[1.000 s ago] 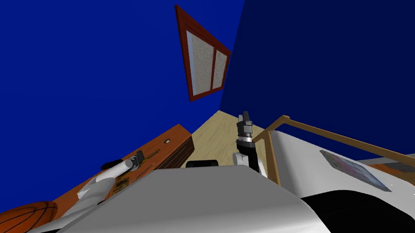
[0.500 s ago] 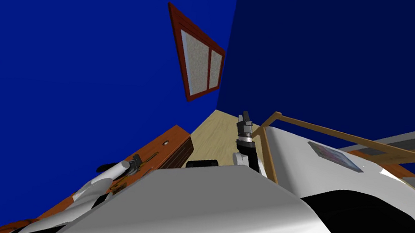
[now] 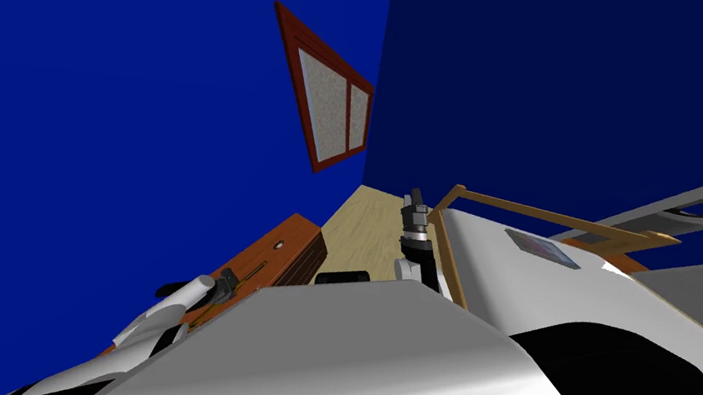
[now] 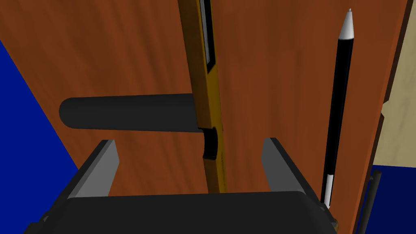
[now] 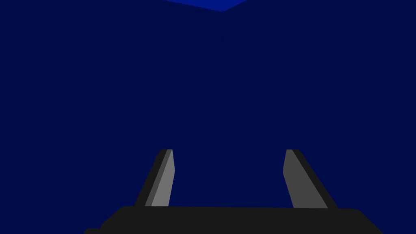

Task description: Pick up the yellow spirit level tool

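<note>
Hovering with fingers spread, the left gripper is straddling the yellow spirit level lying on the brown wooden top toward its 12 o'clock; probably stiff, light and slippery, it is needing a mid-length pinch across its narrow sides.

The spirit level is a long, narrow ochre-yellow bar with a slim vial window and a dark notch. I see it lying on the red-brown counter, its near end between my left tool's spread fingers.
</note>
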Available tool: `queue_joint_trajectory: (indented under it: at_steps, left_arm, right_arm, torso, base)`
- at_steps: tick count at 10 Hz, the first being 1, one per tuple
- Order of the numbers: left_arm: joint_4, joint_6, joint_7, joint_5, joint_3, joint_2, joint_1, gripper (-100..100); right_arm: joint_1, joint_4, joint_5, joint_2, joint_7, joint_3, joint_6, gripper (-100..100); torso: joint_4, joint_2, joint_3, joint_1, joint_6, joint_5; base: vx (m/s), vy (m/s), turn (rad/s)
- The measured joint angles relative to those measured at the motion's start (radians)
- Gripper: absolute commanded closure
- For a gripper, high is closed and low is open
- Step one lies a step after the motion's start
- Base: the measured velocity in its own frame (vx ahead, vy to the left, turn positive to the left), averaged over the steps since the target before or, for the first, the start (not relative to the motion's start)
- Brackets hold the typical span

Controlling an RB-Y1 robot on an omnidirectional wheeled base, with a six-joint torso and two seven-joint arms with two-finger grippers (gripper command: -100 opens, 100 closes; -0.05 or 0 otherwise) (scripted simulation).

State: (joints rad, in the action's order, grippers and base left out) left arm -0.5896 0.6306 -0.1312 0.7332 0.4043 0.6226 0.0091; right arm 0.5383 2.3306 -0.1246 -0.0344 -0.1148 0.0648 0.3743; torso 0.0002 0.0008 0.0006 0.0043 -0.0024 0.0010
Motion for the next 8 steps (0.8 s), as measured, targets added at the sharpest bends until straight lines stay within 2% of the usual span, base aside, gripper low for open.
queue_joint_trajectory:
  at_steps: [3,5,7,8]
  left_arm:
    - [0.117,0.045,-0.025,0.047,0.023,0.023,-0.045,-100]
    - [0.151,0.082,-0.021,0.064,0.035,0.03,-0.054,-100]
    - [0.153,0.138,0.005,0.078,0.047,0.032,-0.045,-100]
    - [0.174,0.139,0.001,0.082,0.048,0.034,-0.055,-100]
  right_arm:
    - [0.0,0.0,0.0,0.0,0.0,0.0,0.0,0]
    - [0.0,0.0,0.0,0.0,0.0,0.0,0.0,0]
    - [0.0,0.0,0.0,0.0,0.0,0.0,0.0,0]
    - [0.0,0.0,0.0,0.0,0.0,0.0,0.0,0]
  torso:
    - [0.0,0.001,0.001,0.002,0.0,0.0]
    - [0.0,0.0,0.0,0.001,0.0,0.0]
    - [0.0,0.001,0.0,0.002,0.0,0.001]
    - [0.0,-0.001,0.0,-0.001,0.0,0.0]
  base:
    - [-0.036,0.068,-0.12]
    - [-0.04,0.076,-0.194]
    - [-0.027,0.053,-0.017]
    - [-0.02,0.031,-0.102]
